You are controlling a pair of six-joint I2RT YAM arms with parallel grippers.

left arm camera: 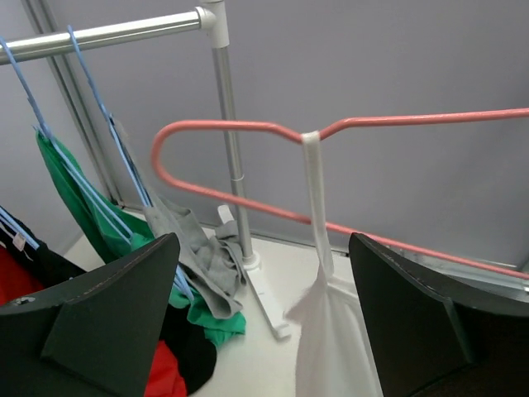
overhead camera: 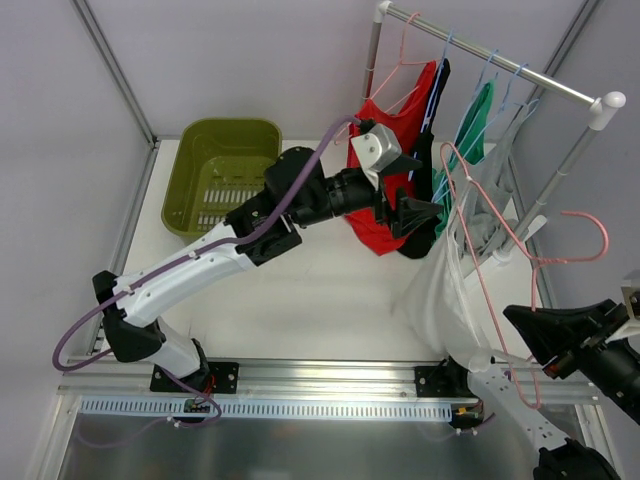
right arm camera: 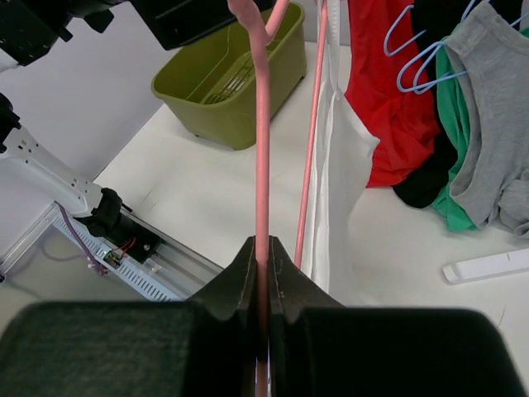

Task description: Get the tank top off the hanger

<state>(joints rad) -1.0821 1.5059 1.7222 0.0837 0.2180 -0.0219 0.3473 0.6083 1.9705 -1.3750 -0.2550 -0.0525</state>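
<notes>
A white tank top hangs by one strap on a pink wire hanger held off the rack. My right gripper is shut on the hanger's wire; in the right wrist view the pink hanger runs up from between the closed fingers of the right gripper, with the white tank top draped beside it. My left gripper is open, just left of the hanger's top. In the left wrist view the hanger and the tank top's strap hang ahead of the open left gripper, untouched.
A clothes rack at back right carries red, black, green and grey tops on blue and pink hangers. An olive basket stands at back left. The rack's white foot lies on the table.
</notes>
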